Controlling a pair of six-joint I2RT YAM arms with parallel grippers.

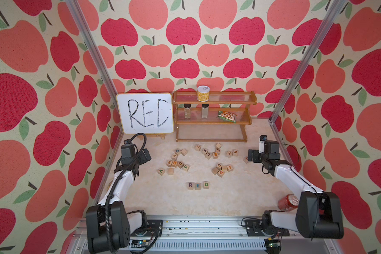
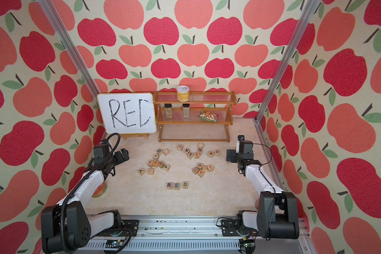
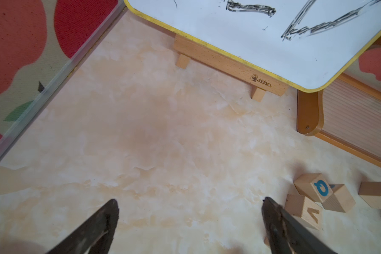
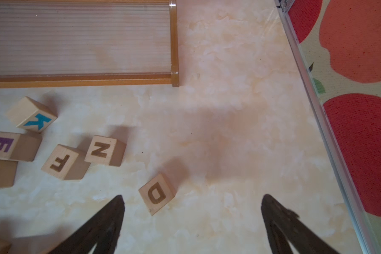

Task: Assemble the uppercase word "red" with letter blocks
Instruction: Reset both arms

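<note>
Three light-wood letter blocks stand side by side in a row near the front middle of the table in both top views: purple R [image 1: 190, 185], teal E [image 1: 198, 186] and green D [image 1: 206, 185], reading RED. My left gripper [image 1: 146, 154] hovers at the left, well behind the row, open and empty; in the left wrist view its fingers [image 3: 189, 202] are spread over bare table. My right gripper [image 1: 250, 156] hovers at the right, also open. In the right wrist view, the right gripper [image 4: 191, 198] holds nothing, and a brown-lettered D cube [image 4: 157, 194] lies just ahead of one fingertip.
Several other letter cubes [image 1: 177, 163] lie scattered behind the row. A whiteboard with RED handwritten on it [image 1: 144, 113] and a wooden shelf rack [image 1: 213, 116] stand at the back. A red can [image 1: 288, 201] lies by the right arm, and a tin [image 2: 99, 189] sits under the left arm.
</note>
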